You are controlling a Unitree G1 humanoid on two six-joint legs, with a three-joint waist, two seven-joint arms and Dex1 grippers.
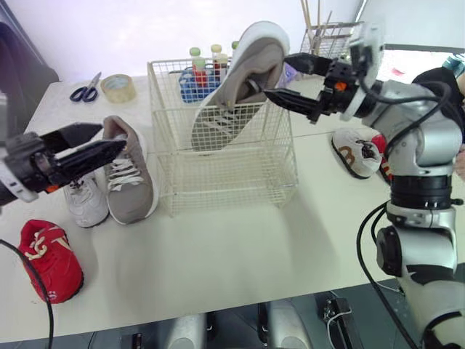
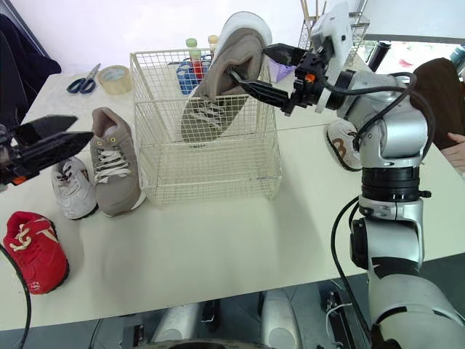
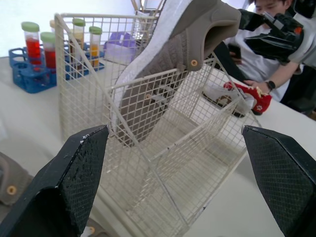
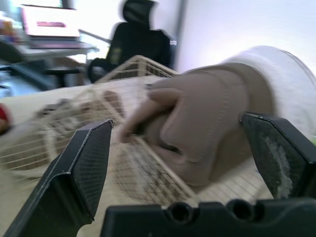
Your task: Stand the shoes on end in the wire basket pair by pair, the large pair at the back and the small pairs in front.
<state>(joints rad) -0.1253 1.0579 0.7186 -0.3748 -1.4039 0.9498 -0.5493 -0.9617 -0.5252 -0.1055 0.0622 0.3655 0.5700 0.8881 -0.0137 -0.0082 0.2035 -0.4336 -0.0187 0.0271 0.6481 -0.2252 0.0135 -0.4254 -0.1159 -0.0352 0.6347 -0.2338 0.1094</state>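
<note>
A large taupe shoe (image 1: 236,87) stands toe-down in the white wire basket (image 1: 225,178), leaning on its back edge with the heel sticking out above the rim. My right gripper (image 1: 280,76) is open at that heel, one finger above it and one at the shoe's opening. The other taupe shoe (image 1: 129,174) lies on the table left of the basket, beside a small white shoe (image 1: 83,200). My left gripper (image 1: 98,142) hangs open just above these two. A small red shoe (image 1: 47,258) lies at the near left. Right of the basket are a white-and-brown shoe (image 1: 356,153) and a red one (image 1: 379,145).
Scissors (image 1: 86,89) and a tape roll (image 1: 118,87) lie at the back left. A blue rack of test tubes (image 1: 196,76) stands behind the basket, a second wire basket (image 1: 330,36) at the back right. A person (image 3: 261,59) sits beyond the table's right side.
</note>
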